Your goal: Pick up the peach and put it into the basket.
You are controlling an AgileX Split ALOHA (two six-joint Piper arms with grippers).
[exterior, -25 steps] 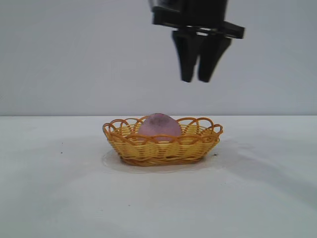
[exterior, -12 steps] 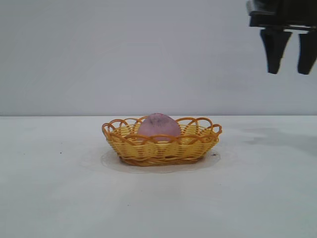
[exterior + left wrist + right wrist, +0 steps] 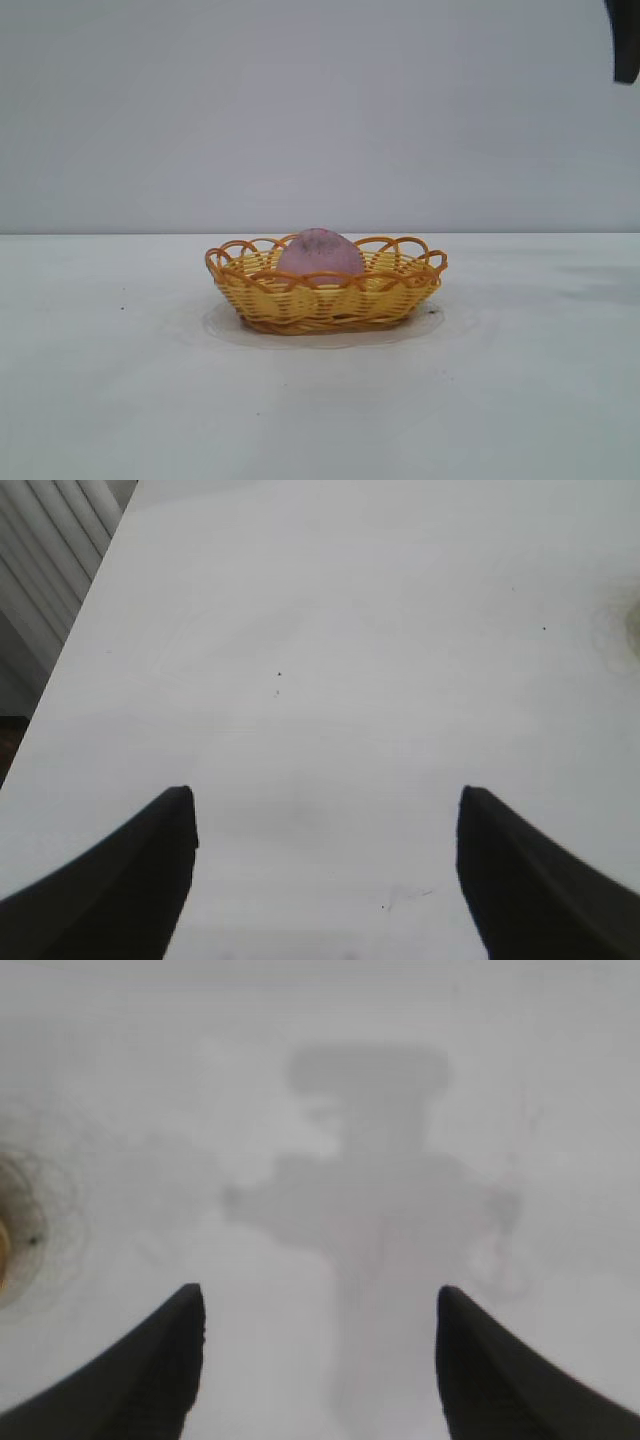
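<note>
The pinkish-mauve peach (image 3: 321,252) lies inside the yellow-orange woven basket (image 3: 326,298), which stands at the middle of the white table. My right gripper (image 3: 320,1292) is high and far to the right of the basket. It is open, with only bare table and its own shadow between the jaws. In the exterior view just one dark finger (image 3: 625,40) of it shows at the top right corner. My left gripper (image 3: 325,798) is open over bare table, away from the basket and outside the exterior view.
The white table (image 3: 120,400) stretches wide on all sides of the basket. A faint round ring mark (image 3: 445,322) lies on the tabletop around the basket. The table's side edge with a ribbed wall (image 3: 50,550) shows in the left wrist view.
My right gripper has swung from above the basket up and to the right, almost leaving the exterior view, and its jaws have widened. The peach stays in the basket.
</note>
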